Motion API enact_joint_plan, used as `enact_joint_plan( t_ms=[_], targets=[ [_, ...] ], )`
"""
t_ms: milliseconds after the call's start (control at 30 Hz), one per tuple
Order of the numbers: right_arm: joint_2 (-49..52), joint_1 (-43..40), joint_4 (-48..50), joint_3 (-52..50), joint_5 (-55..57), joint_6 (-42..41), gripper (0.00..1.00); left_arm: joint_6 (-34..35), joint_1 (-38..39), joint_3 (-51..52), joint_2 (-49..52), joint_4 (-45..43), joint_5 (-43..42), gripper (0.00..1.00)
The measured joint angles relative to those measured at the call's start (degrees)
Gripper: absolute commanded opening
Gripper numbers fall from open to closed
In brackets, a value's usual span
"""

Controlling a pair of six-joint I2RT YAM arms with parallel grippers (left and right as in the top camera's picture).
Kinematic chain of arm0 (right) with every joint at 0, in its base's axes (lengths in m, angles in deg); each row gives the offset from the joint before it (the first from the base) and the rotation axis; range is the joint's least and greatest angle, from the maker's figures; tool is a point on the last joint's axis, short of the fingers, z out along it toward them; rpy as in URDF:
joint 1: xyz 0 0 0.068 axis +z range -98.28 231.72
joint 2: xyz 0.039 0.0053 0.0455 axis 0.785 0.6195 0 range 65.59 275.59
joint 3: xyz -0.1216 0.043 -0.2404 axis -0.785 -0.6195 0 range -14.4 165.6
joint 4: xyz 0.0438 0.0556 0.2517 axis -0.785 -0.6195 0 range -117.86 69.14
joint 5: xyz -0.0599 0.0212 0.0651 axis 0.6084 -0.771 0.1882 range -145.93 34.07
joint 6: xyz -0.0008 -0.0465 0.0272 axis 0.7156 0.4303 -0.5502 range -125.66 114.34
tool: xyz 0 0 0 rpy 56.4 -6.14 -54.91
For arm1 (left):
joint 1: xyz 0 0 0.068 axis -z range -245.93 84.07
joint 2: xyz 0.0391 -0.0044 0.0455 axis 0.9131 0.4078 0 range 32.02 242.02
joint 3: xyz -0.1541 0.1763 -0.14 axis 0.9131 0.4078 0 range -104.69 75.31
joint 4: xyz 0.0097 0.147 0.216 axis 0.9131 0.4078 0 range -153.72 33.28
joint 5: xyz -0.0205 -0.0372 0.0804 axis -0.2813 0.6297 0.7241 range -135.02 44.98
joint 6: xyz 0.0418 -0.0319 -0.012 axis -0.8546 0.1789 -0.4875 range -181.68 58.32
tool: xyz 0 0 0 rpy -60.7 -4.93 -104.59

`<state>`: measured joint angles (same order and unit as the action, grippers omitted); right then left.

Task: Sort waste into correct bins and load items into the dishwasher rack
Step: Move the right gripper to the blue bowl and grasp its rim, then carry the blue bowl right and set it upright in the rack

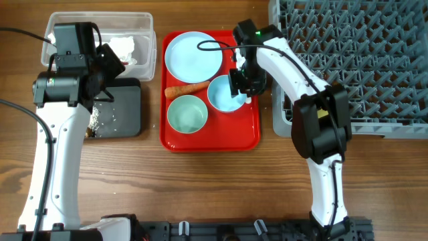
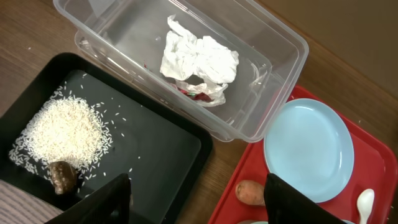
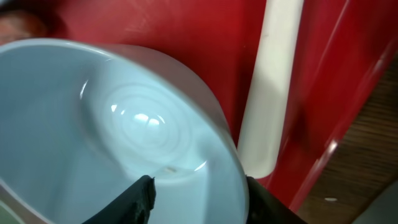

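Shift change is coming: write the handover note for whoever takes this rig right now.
Left gripper: jaws open, empty, above the black tray.
Right gripper: jaws open, straddling the rim of the right bowl on the red tray.
Done: napkin and red wrapper are in the clear tub; rice and brown lump are on the black tray.
Left: carrot needs binning. Plate, left bowl, right bowl and spoon go to the dishwasher rack, where a yellow dish shows. Yellow cup is partly in view in the rack.
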<state>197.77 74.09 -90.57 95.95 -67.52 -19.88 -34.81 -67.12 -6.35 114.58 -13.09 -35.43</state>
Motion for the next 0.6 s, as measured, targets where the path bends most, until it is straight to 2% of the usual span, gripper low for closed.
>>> enact_joint_plan(
  t_ms=[33,67,100,433,533,600],
  targets=[
    [0.2,0.0,0.0,0.0,0.0,-0.3,0.20,0.0,0.0,0.0,0.0,0.0,0.0,0.68],
    [0.2,0.0,0.1,0.0,0.0,-0.5,0.07,0.0,0.0,0.0,0.0,0.0,0.0,0.68],
    [0.2,0.0,0.2,0.0,0.0,-0.5,0.04,0.1,0.0,0.0,0.0,0.0,0.0,0.68],
    [-0.6,-2.5,-2.1,0.0,-0.3,-1.0,0.04,0.1,0.0,0.0,0.0,0.0,-1.3,0.70],
    [-6.4,-5.1,-1.7,0.1,2.5,-0.9,0.04,0.3,0.0,0.0,0.0,0.0,-1.6,0.70],
    [-12.1,-5.9,2.0,0.1,8.6,-0.9,0.04,0.3,0.0,0.0,0.0,0.0,-1.6,0.70]
  ],
)
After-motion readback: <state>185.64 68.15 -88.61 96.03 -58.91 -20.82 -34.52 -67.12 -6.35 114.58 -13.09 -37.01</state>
